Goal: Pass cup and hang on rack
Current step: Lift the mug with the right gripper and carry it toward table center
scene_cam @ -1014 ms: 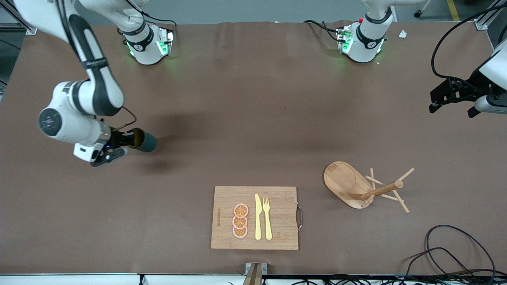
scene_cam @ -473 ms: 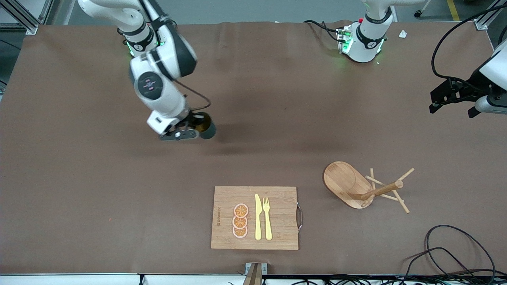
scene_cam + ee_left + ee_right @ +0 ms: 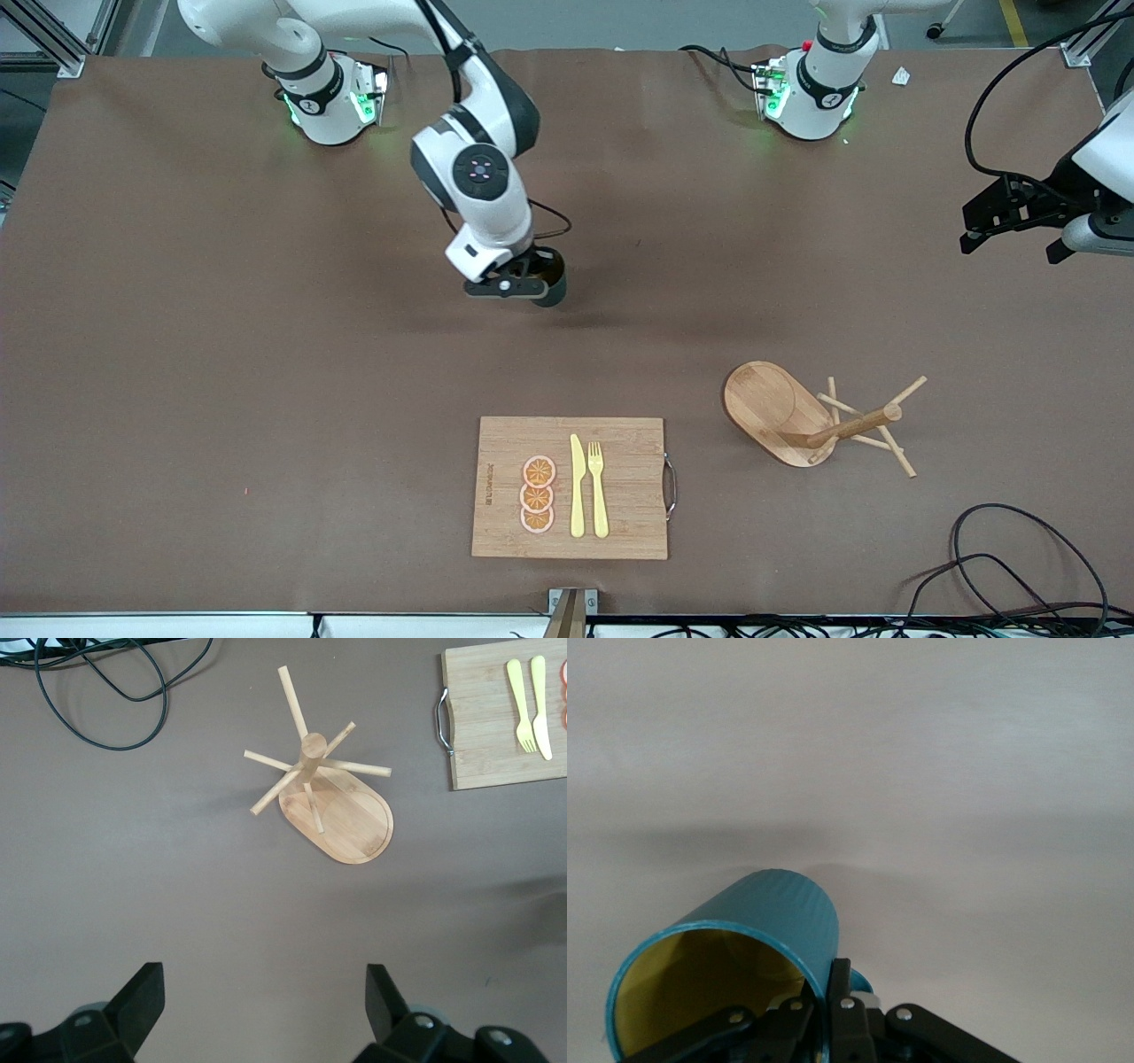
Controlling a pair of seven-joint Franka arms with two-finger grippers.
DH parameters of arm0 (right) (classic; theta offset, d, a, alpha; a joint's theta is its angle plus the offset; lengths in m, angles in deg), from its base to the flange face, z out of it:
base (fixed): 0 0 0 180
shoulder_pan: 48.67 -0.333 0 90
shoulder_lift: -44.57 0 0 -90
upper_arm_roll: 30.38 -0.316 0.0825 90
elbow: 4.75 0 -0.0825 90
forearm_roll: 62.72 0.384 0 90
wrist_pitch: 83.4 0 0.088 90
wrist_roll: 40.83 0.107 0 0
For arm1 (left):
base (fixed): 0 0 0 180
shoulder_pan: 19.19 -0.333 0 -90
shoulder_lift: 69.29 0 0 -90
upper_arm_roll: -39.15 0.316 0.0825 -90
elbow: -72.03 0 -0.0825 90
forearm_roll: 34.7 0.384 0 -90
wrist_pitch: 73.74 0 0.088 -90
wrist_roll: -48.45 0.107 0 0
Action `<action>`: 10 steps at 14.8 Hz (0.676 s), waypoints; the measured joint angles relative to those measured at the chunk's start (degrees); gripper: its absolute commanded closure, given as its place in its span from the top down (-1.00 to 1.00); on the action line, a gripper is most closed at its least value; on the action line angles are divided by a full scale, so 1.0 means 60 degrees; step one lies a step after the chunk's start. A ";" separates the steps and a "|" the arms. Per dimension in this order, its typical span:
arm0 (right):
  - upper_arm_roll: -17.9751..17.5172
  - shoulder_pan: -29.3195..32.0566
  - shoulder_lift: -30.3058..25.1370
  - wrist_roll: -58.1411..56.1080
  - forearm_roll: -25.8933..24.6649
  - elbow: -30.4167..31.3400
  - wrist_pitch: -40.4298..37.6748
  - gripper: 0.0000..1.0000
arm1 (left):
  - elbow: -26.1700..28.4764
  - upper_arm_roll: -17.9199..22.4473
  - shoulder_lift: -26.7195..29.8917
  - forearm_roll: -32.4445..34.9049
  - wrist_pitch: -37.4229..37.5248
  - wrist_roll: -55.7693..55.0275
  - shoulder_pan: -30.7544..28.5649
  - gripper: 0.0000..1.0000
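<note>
My right gripper [image 3: 532,285] is shut on the rim of the teal ribbed cup [image 3: 551,289] and holds it tilted above the middle of the table. In the right wrist view the cup [image 3: 744,939] shows its yellowish inside, with one finger inside the rim and one outside, next to the handle. The wooden rack [image 3: 819,421] stands toward the left arm's end of the table, beside the cutting board; it also shows in the left wrist view [image 3: 319,780]. My left gripper [image 3: 1010,217] is open and empty, waiting high over the left arm's end of the table.
A bamboo cutting board [image 3: 571,487] with orange slices, a yellow knife and a fork lies near the front edge. Black cables [image 3: 1019,567] lie at the front corner at the left arm's end.
My right arm has carried the cup from the right arm's end of the table to above the middle. The left arm has not moved.
</note>
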 measured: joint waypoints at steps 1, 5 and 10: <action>0.0008 -0.0176 0.0310 0.0012 -0.0002 -0.0247 0.0100 -0.99 | 0.0000 0.0001 0.0000 0.0000 0.0000 0.0000 -0.0001 1.00; 0.0024 -0.0584 0.1153 0.0393 -0.0004 -0.1000 0.0184 -0.99 | 0.0000 0.0001 -0.0001 0.0000 0.0000 0.0000 -0.0001 1.00; 0.0036 -0.0644 0.1543 0.1089 -0.0004 -0.1395 0.0492 -0.96 | 0.0001 0.0000 -0.0002 0.0000 0.0000 -0.0001 -0.0001 1.00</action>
